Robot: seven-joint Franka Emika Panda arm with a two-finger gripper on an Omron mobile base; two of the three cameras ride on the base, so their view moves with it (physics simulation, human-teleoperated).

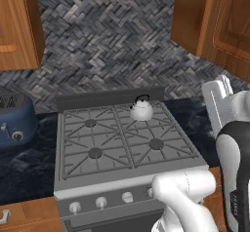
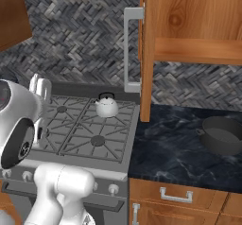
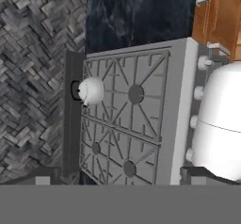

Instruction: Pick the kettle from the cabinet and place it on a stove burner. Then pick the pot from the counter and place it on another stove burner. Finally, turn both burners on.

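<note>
Kettle (image 2: 107,107) placement is judged done, it being seen upright on a rear burner well below the raised gripper (image 3: 117,183), whose jaws are spread and empty, so the pot (image 2: 224,135) on the counter (image 2: 170,148) should be approached from above and gripped by its rim.

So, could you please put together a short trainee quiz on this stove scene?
1. True or false: the small silvery-white dome-shaped kettle stands on a rear burner of the grey steel range.
2. The wide dark grey pot rests on: A) a burner B) the black marbled stone counter C) the wooden cabinet shelf.
3. Fill in: left of the range stands a blue ____.

Key: 1 true; 2 B; 3 toaster.
</note>
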